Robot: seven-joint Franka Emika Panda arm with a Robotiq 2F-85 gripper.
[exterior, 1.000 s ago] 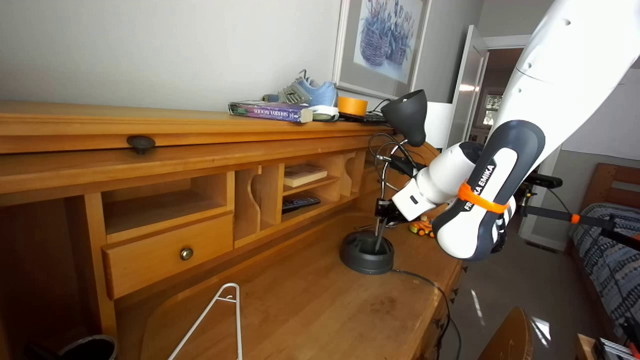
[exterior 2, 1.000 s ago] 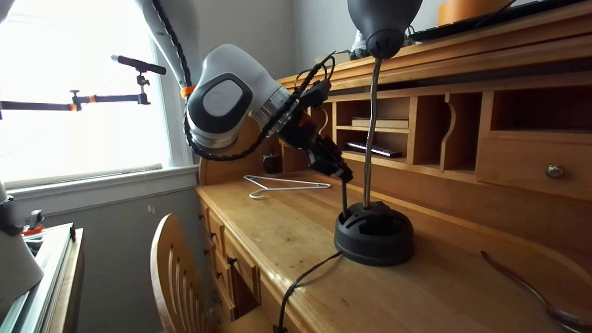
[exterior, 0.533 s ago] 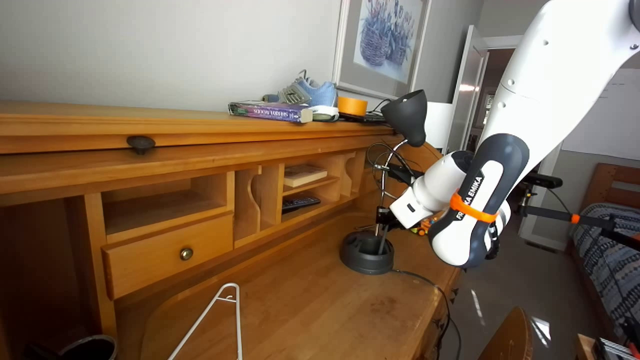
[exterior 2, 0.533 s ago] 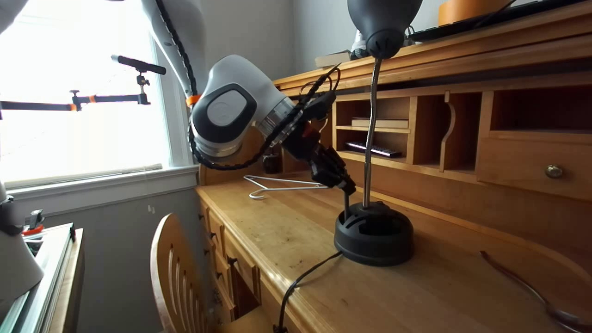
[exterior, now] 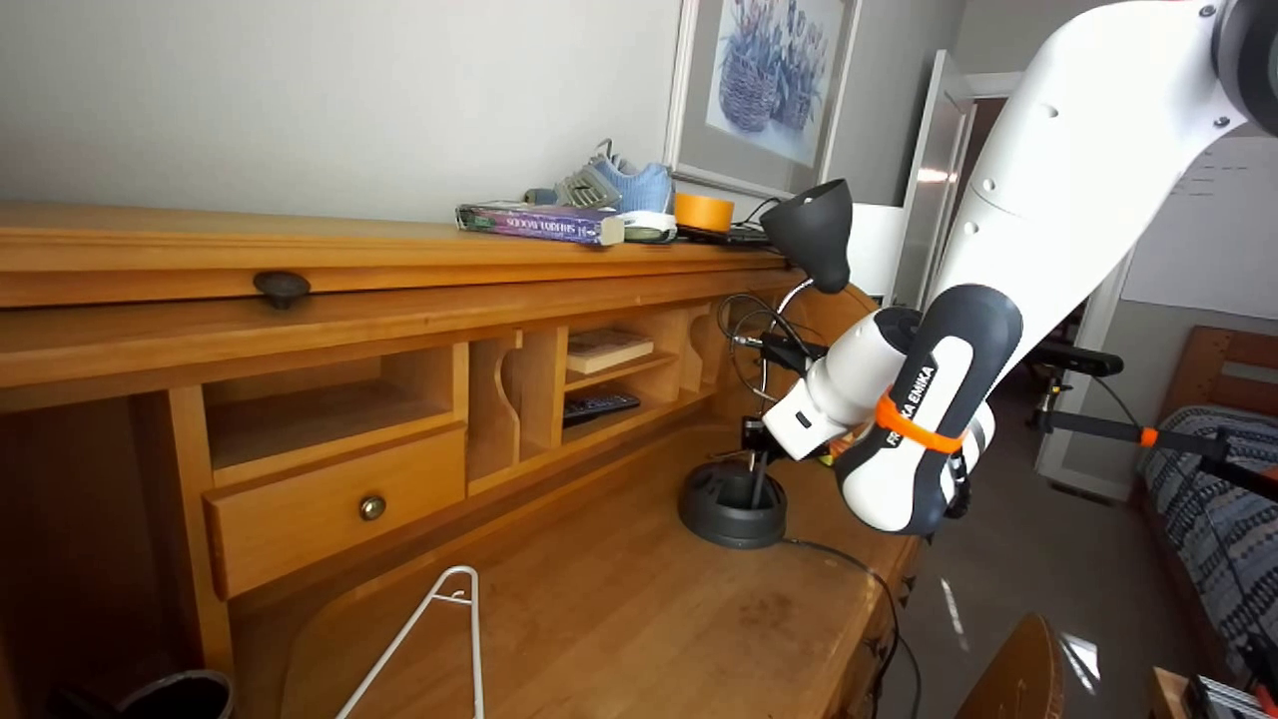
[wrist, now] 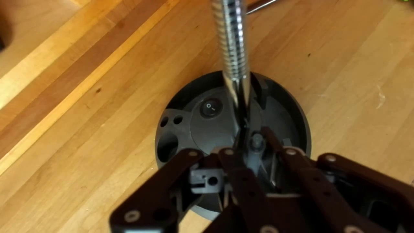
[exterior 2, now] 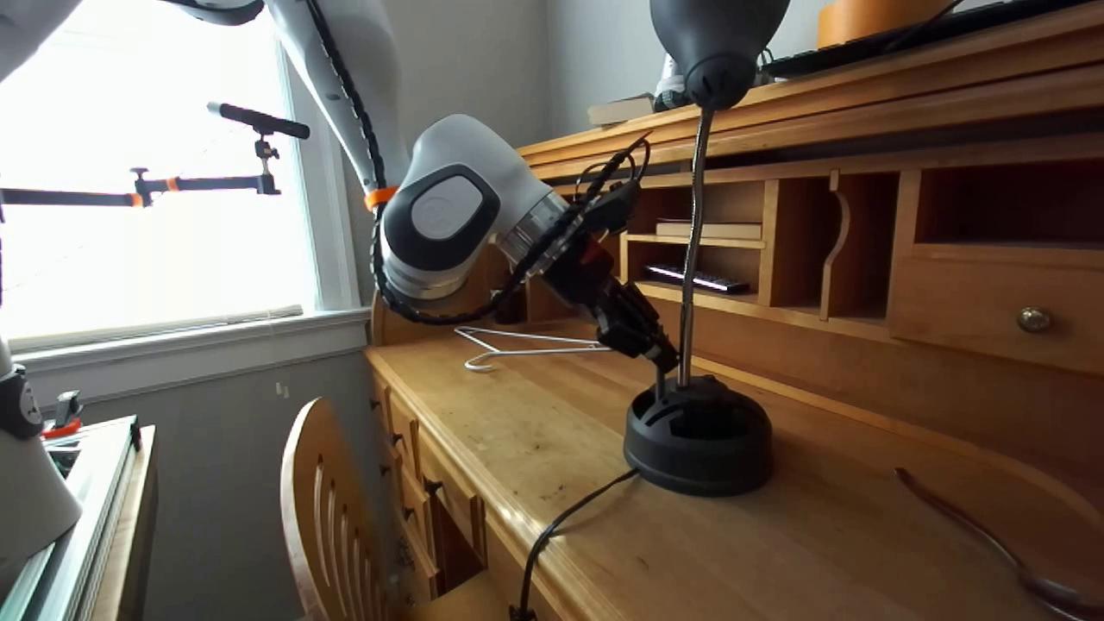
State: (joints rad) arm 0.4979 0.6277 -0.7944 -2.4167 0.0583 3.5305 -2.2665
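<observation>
Lamp base [exterior 2: 700, 470]: rested on the tabletop [exterior 2: 828, 543]; its power cord [exterior 2: 565, 513] is run over the tabletop's edge, and if that were snagged, the lamp base could be dragged or turned.
Rod [exterior 2: 661, 385]: slim, pen-like, slightly tilted, seen inside the lamp base's rim with its lower end hidden; it could be jammed or twisted if pressed against an unseen floor there.
Tool [exterior 2: 668, 355]: just above the lamp base, narrowed on the rod, as judged from the exterior and wrist views; if its hold were loosened at this tilt, the rod could be toppled against the rim.
Lamp stem [wrist: 234, 48]: rising from the lamp base, close beside the tool; whether it is touched cannot be told. By a small sideways drift it could be struck, and the lamp head [exterior 2: 720, 43] set swaying.
Switch [wrist: 211, 108]: on the lamp base's top; could be knocked if the tool were swung across.
</observation>
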